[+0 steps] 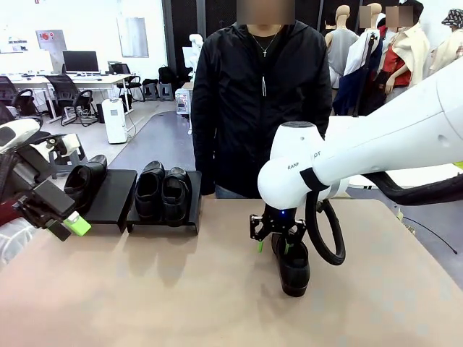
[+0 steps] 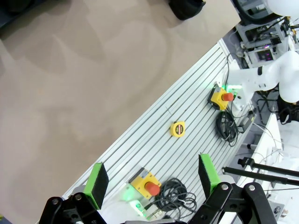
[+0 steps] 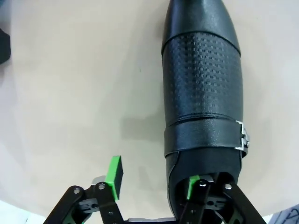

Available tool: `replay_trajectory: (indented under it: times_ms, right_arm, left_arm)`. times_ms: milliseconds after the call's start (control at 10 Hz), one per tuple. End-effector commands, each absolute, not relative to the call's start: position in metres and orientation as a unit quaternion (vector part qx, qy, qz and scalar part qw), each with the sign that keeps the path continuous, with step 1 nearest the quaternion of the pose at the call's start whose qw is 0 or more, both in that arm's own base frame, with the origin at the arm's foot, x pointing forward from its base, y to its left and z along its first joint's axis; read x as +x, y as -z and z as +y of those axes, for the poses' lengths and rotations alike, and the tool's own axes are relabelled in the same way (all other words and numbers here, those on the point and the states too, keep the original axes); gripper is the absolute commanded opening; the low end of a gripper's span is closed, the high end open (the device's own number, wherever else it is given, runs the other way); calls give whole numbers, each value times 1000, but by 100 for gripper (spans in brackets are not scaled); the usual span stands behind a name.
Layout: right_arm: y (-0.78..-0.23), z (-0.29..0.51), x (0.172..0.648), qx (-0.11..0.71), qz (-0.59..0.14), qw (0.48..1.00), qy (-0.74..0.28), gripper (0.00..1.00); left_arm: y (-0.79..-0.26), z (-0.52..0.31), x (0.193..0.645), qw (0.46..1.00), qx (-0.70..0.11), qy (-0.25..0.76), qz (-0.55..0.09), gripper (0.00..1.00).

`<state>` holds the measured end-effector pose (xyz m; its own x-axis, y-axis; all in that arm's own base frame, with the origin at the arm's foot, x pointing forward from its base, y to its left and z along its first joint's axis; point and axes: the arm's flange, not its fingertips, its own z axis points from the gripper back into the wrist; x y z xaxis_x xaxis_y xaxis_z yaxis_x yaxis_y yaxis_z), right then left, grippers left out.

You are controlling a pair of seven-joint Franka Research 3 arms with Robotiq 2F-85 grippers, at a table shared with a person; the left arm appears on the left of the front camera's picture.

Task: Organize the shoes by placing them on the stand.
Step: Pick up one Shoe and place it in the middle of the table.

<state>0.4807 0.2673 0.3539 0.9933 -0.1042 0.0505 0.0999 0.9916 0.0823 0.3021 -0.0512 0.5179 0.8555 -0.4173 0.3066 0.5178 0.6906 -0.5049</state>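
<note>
- Tan tabletop (image 1: 145,296) from the front, a person in a black jacket (image 1: 253,101) waiting at the far side. Two black stands sit far left: the left stand (image 1: 116,194) carries one shoe (image 1: 85,181) with room beside it, the right stand (image 1: 189,210) carries a full pair (image 1: 163,191).
- Same view: the fourth shoe (image 1: 293,266) lies alone on the table right of centre, well apart from the stands. The right gripper (image 1: 273,247) is down over its heel end, fingers straddling the rim. The left gripper (image 1: 72,227) hangs at the left edge, near the left stand, jaws spread and empty.
- Left wrist view: green pads (image 2: 97,183) wide apart with nothing between them, looking down at the table edge (image 2: 84,116) and a slotted rail with a yellow tape measure (image 2: 177,129).
- Right wrist view: the shoe's textured upper and side buckle (image 3: 242,138) run away from the camera. One pad (image 3: 114,173) stands outside the heel on bare table, the other seems to dip inside the opening; jaws part-way in, not yet clamped on the heel wall.
- To do it well, I'd say: pinch the heel wall squarely, lift level so the toe doesn't drag, then carry it left to the empty place beside the single shoe.
</note>
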Motion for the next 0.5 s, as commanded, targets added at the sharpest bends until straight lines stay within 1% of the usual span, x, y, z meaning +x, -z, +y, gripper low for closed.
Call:
replay_trajectory:
  times_ms: [0,400]
  right_arm:
    - [-346,265,476,13,-40,995,89,0]
    - [-347,262,474,8,-48,994,97,0]
  left_arm:
    - [-520,-50,302,915,-303,253,-80,100]
    - [-520,-50,302,915,-303,253,-80,100]
